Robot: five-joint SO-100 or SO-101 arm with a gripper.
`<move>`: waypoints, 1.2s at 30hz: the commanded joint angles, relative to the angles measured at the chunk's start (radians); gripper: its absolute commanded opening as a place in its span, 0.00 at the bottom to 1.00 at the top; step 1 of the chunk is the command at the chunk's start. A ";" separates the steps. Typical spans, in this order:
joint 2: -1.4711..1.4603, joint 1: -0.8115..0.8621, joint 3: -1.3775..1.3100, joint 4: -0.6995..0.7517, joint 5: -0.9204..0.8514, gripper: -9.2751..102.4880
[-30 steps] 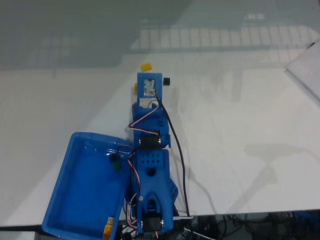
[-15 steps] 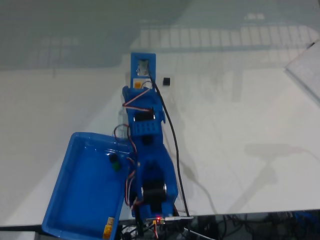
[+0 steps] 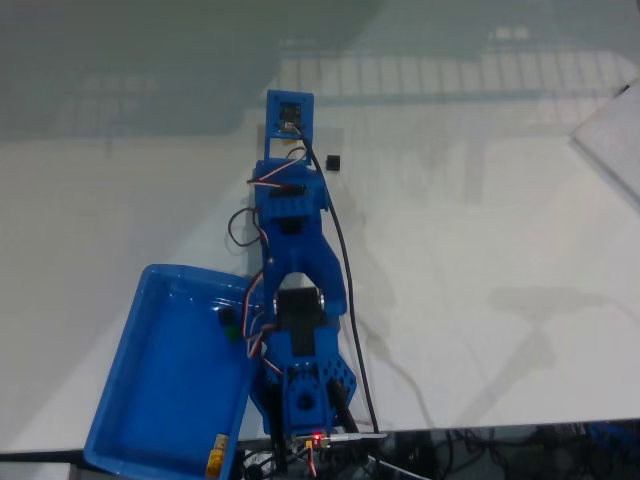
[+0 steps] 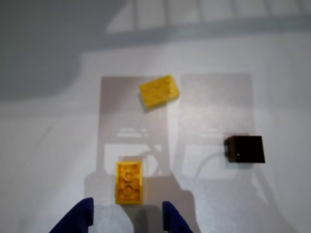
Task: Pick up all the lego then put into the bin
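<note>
In the wrist view, two yellow lego bricks and a black one lie on the white table. One yellow brick (image 4: 129, 182) lies lengthwise just ahead of my gripper (image 4: 126, 219), in line with the gap between its blue fingertips (image 4: 80, 218). The gripper is open and holds nothing. The other yellow brick (image 4: 159, 91) lies farther off, tilted. The black brick (image 4: 245, 149) sits to the right, and the fixed view shows it (image 3: 333, 161) just right of the wrist. There my blue arm (image 3: 290, 215) stretches away from the base. The blue bin (image 3: 150, 400) rests at the lower left.
A small yellow-orange piece (image 3: 214, 460) shows at the bin's near edge; what it is I cannot tell. Cables (image 3: 345, 270) run along the arm's right side. A pale sheet (image 3: 615, 135) lies at the right edge. The table's front edge (image 3: 500, 428) runs along the bottom.
The arm has stretched farther from its base. In the fixed view the wrist head moved up the picture and now covers the spot where the yellow bricks showed a second ago.
</note>
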 commanded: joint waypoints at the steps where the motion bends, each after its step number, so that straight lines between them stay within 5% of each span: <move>1: -0.037 0.012 -0.097 -0.028 -0.014 0.24; 25: -0.268 -0.008 -0.218 -0.028 -0.031 0.22; 36: -0.291 -0.014 -0.218 -0.028 -0.040 0.08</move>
